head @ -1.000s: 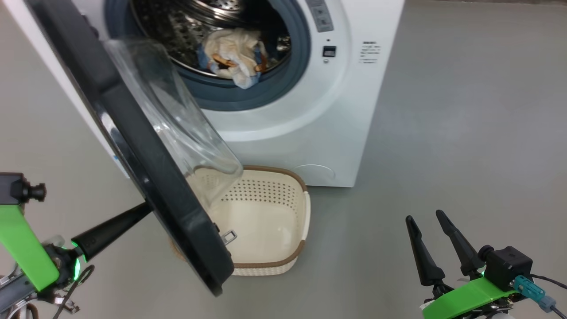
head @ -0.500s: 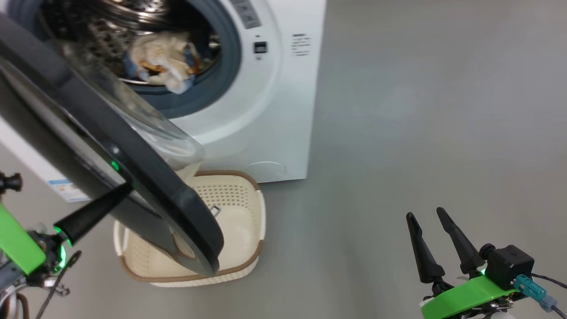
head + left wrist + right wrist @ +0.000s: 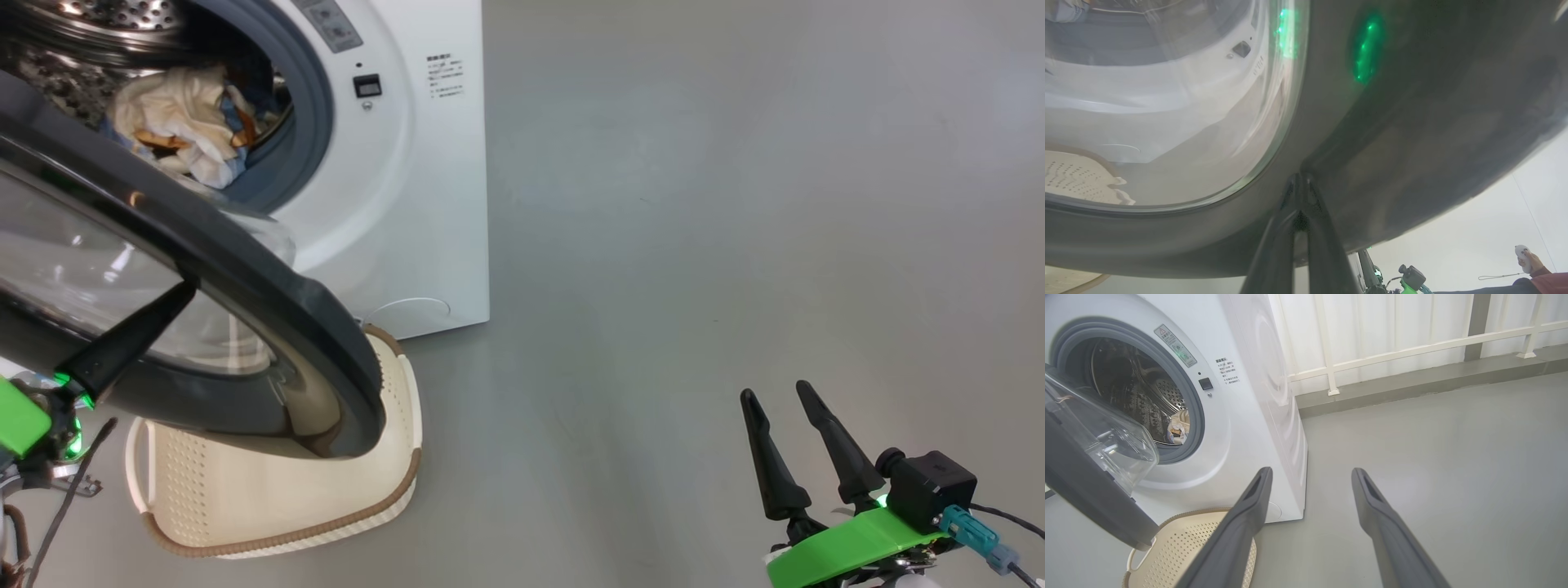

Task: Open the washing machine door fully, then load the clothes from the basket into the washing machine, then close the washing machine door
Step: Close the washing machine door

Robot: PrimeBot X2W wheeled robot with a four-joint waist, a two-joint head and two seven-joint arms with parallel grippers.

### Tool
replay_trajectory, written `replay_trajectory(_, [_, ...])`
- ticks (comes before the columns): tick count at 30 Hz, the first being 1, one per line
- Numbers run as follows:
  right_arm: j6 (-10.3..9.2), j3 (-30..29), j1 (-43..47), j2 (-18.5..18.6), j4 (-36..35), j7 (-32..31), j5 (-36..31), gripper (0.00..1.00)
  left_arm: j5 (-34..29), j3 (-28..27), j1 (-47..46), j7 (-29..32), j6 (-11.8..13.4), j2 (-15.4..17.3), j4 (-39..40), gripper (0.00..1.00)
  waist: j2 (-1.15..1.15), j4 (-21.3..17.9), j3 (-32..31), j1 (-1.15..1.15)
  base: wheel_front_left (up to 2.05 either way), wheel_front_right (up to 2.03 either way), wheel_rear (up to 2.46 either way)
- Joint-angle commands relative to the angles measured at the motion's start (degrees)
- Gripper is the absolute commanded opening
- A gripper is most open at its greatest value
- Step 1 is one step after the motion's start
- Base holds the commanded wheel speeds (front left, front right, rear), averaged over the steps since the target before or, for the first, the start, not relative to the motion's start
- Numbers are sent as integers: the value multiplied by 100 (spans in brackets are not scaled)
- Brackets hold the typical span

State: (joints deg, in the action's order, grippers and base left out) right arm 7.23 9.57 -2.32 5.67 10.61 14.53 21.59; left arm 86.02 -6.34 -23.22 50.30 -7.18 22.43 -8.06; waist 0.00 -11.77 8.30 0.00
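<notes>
Swung further towards closing than a second ago, the washing machine door [image 3: 245, 269] hangs over the basket [image 3: 269, 498], left gripper [image 3: 186, 287] pinched tight and pressing its outer face, right gripper [image 3: 775, 392] spread wide, empty, and clothes [image 3: 175, 114] lolling near the gasket [image 3: 320, 122] of the washing machine [image 3: 424, 204] could get trapped.

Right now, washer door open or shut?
Open: the washing machine door stands angled off the gasket; the clothes show in the drum.

Before me the white washer [image 3: 424, 204] has its door [image 3: 269, 278], black-rimmed with a clear glass bowl, swung half open over the cream basket [image 3: 269, 498] on the floor. Cream and blue clothes [image 3: 175, 122] lie in the drum.
</notes>
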Motion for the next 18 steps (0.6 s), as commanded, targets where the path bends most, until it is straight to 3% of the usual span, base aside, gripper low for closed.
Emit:
replay_trajectory(1, [25, 114, -129, 34, -158, 47, -29, 100, -44, -191, -281, -65, -31, 261, 100, 0, 0, -46, 8, 0, 0, 0, 0])
replay_trajectory(18, [25, 76, -93, 122, -137, 47, -37, 100, 186, -172, 182, -472, -31, 236, 147, 0, 0, 456, -147, 0, 0, 0, 0])
